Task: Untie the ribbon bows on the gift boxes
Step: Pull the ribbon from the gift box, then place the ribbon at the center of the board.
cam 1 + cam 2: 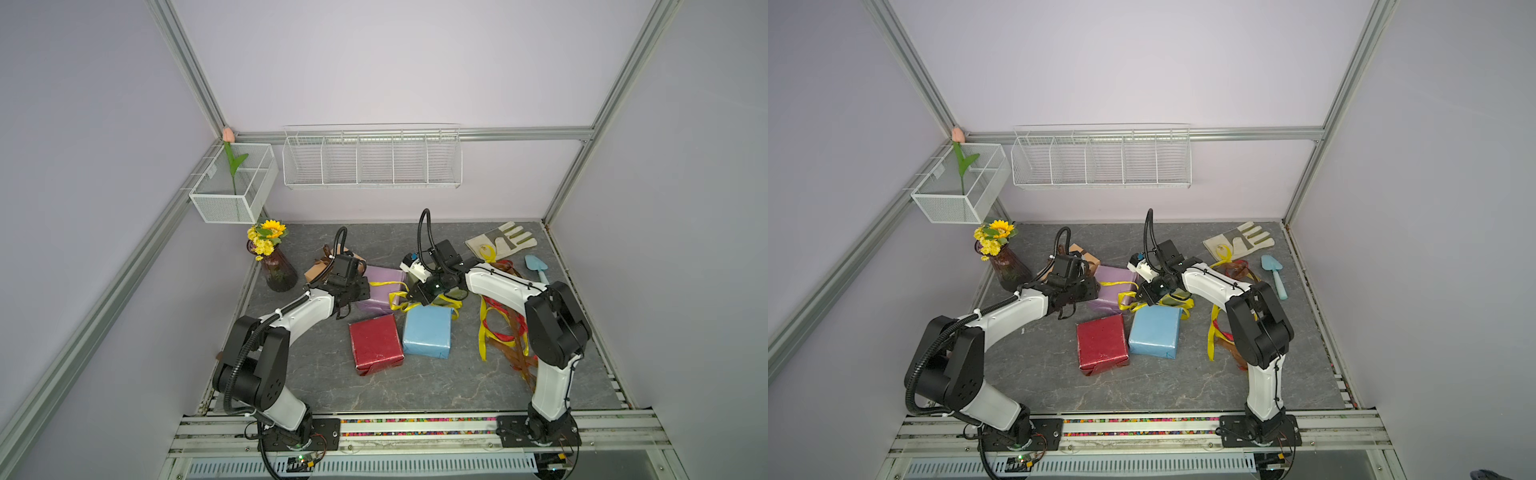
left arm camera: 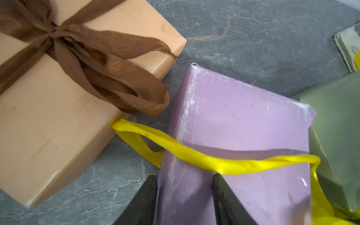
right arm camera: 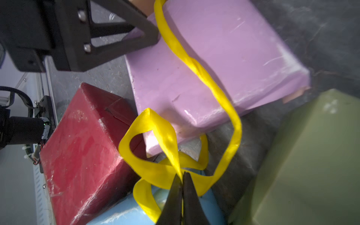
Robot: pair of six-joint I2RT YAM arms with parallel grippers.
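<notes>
The lilac gift box (image 1: 384, 286) (image 2: 243, 120) has a yellow ribbon (image 2: 214, 161) (image 3: 204, 78) across it, ending in a loose bow. My right gripper (image 3: 182, 175) (image 1: 409, 297) is shut on a strand of that bow, above the light blue box (image 1: 428, 336). My left gripper (image 2: 184, 178) (image 1: 347, 309) has its jaws apart astride the lilac box's edge, one fingertip on top and one at the side. The tan-orange box (image 2: 58, 116) carries a tied brown bow (image 2: 93, 64). The red box (image 1: 376, 345) lies bare. The olive green box (image 3: 311, 155) is beside the lilac one.
Loose yellow, red and brown ribbons (image 1: 503, 332) lie under the right arm. A work glove (image 1: 498, 243) and a blue trowel (image 1: 538, 268) are at the back right. A vase of yellow flowers (image 1: 278, 270) stands back left. White wire baskets (image 1: 372, 162) hang on the wall.
</notes>
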